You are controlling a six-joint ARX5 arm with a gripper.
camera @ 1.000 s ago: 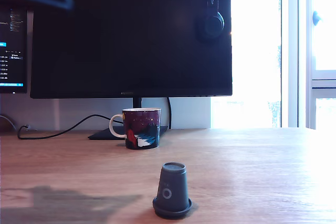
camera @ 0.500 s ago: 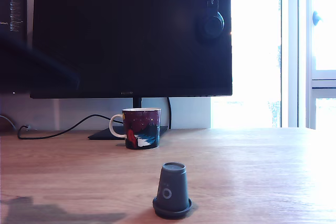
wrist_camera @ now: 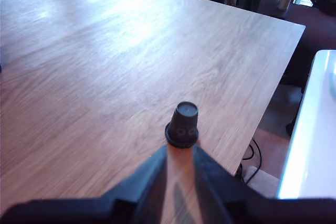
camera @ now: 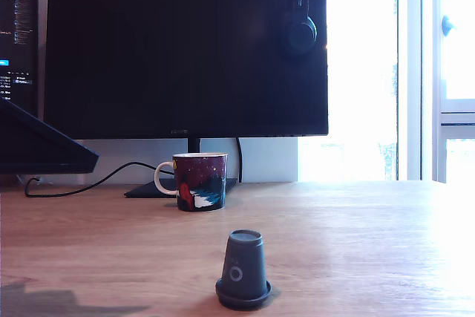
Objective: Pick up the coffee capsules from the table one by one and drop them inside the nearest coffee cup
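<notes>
A wide light-brown wooden surface with visible grain fills the lower part of the exterior view, washed bright toward that view's right by a sunlit window. One dark grey coffee capsule stands rim-down near the front edge, its ring mark facing the camera. Well behind it, slightly to the exterior view's left, sits the dark maroon mug with white handle and a red, white and teal picture. Behind the mug a large dark monitor stands on its base, headphones hung at its upper corner, and a black cable trails across the surface. A second screen shows text at the far left.

In the wrist view the hand is open and empty, its two dark fingers pointing at the capsule just ahead, not touching it. Beyond the surface's edge, cables lie on the floor.
</notes>
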